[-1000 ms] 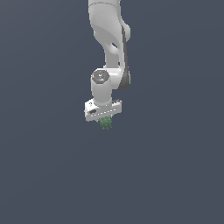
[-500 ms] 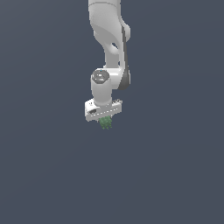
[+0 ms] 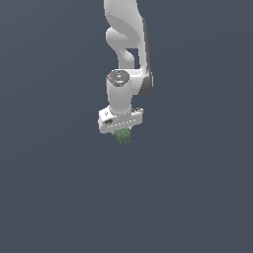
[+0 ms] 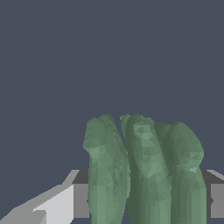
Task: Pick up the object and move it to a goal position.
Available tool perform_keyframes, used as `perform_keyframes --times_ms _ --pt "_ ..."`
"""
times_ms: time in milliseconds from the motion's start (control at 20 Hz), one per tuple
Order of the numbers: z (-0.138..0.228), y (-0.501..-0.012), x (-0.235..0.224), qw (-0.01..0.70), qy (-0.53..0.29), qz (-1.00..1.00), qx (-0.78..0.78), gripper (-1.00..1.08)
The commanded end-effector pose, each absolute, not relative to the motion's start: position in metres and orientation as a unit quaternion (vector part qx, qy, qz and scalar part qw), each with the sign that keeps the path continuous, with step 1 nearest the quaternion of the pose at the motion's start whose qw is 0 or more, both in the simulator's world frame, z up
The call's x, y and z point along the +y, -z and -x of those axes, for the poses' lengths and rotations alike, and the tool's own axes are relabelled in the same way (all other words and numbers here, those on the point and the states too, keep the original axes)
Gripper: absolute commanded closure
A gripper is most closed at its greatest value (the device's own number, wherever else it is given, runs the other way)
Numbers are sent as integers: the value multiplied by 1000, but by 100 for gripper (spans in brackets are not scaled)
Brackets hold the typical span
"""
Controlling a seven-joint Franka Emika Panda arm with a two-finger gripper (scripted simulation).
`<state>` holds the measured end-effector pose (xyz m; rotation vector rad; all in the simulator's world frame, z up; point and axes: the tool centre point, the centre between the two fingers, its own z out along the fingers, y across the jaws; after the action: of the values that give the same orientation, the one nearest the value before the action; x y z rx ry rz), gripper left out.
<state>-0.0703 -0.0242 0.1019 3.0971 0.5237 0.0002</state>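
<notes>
Figure 1. My arm's gripper (image 3: 122, 132) with the object (image 3: 123, 136) in its grasp.
I see the fingers (image 4: 61, 203) closed on the dark-green knobbly clump, which hangs directly beneath the white gripper body, against the plain grey background.

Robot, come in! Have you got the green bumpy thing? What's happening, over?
Gripper shut on the green object, object sticking out below the white hand. Nothing else in view around it. Goal spot not visible. Over.
</notes>
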Motion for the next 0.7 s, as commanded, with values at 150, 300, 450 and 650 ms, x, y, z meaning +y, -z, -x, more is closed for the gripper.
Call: perform_keyframes --times_ms 150,300,450,650 --pt "61 -144 0 1 0 -986 167 108" --pt "54 -172 16 1 0 -986 167 108" --pt "48 -202 33 1 0 -986 167 108" --pt "38 -241 56 1 0 -986 167 108"
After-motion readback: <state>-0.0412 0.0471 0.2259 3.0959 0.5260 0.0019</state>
